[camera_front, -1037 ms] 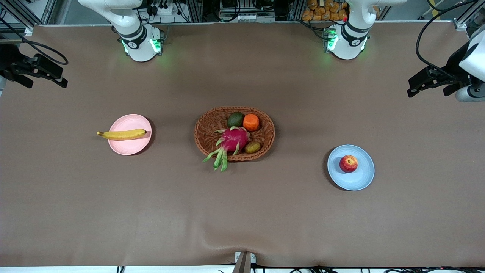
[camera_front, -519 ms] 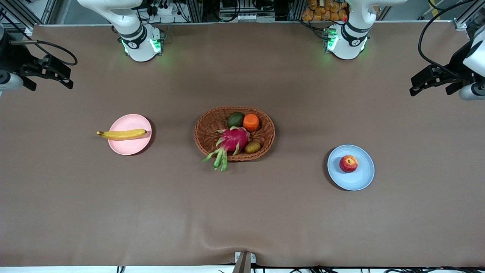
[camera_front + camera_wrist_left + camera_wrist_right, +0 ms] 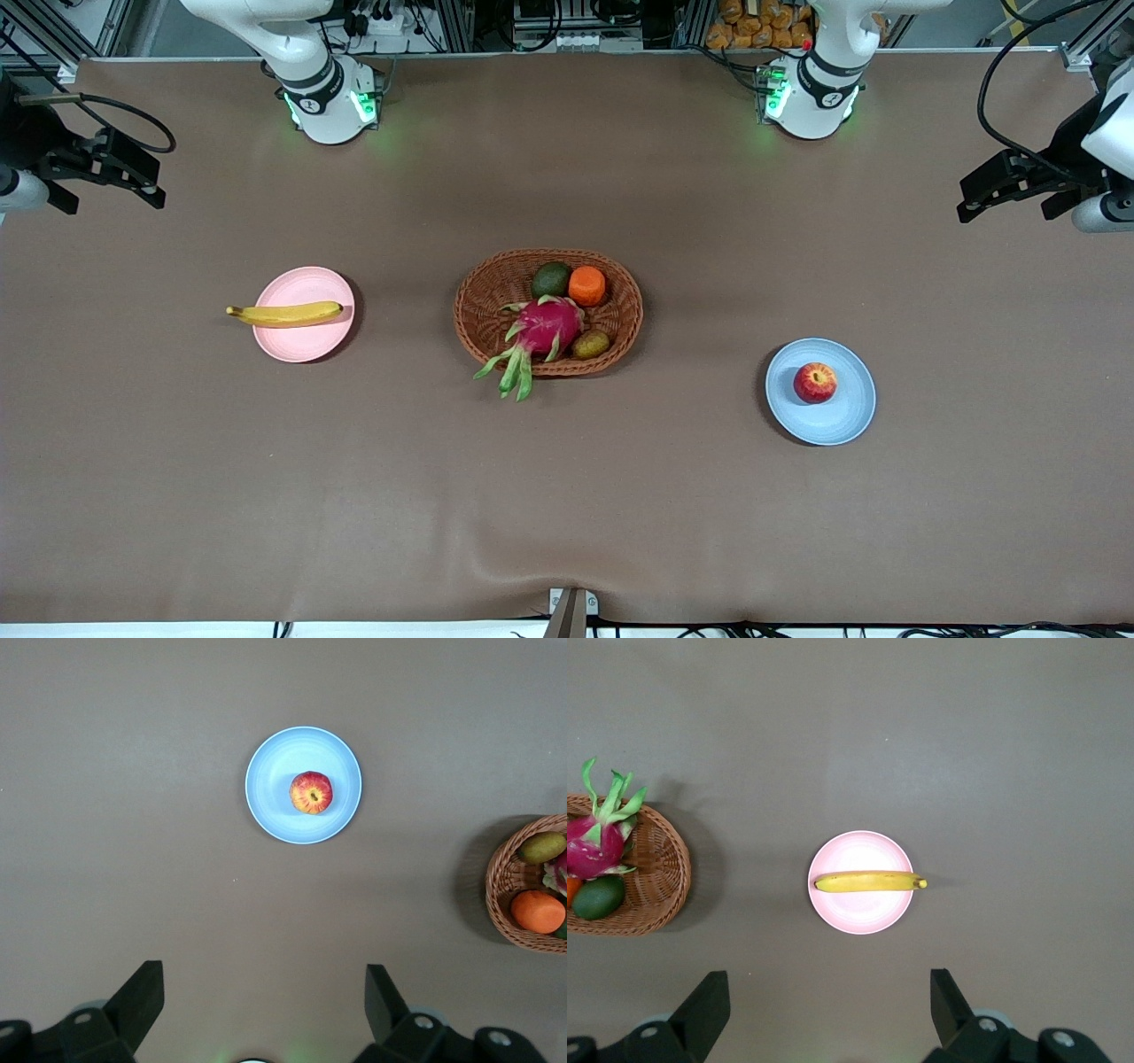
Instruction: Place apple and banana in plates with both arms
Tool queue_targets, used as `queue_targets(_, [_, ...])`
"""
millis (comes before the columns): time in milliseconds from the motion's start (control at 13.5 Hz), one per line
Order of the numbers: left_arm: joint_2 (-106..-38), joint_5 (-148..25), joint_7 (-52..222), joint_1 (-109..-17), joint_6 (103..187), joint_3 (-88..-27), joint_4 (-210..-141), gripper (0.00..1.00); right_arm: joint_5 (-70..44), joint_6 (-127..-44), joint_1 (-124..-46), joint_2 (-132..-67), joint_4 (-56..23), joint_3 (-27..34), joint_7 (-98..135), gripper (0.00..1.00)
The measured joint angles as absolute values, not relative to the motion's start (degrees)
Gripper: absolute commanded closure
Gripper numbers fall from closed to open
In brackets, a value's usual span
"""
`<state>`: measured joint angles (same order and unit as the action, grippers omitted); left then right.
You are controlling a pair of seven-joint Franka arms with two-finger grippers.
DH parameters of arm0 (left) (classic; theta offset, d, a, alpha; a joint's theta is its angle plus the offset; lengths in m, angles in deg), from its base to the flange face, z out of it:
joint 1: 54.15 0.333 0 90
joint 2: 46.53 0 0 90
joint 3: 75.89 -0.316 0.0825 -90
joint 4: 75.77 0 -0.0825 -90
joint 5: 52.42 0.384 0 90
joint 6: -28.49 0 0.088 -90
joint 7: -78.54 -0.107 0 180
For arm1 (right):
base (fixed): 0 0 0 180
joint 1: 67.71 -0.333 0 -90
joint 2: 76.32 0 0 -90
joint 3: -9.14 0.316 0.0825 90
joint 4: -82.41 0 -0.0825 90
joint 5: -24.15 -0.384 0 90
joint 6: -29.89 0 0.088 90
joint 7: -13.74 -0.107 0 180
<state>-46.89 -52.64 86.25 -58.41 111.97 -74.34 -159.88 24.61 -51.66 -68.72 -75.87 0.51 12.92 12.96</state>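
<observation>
No readable writing is showing on any of the things on the table (image 3: 567,496). The apple (image 3: 815,382) is sitting on the light blue plate (image 3: 842,421) toward the left arm's end, well apart from the left gripper (image 3: 1001,188), which is hanging high over that end of the table with its fingers (image 3: 142,992) spread wide and gripping nothing. The banana (image 3: 285,313) is lying across the pale pink plate (image 3: 301,346), one tip overhanging the rim on the side away from the wicker basket (image 3: 478,323). The right gripper (image 3: 106,177) is hovering over the right arm's end, well apart from the banana, its fingers (image 3: 709,997) likewise wide apart and empty. The basket is holding a dragon fruit (image 3: 545,326), an orange fruit (image 3: 586,285) and two green fruits between the plates.
</observation>
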Motion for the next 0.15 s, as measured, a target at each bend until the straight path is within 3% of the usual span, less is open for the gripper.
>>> queue_targets(148, [-46.89, -52.64, 86.23, -58.45, 111.38, -74.27, -159.89, 0.00, 24.63, -51.91, -68.60, -75.87, 0.42, 12.84, 12.96, 0.00])
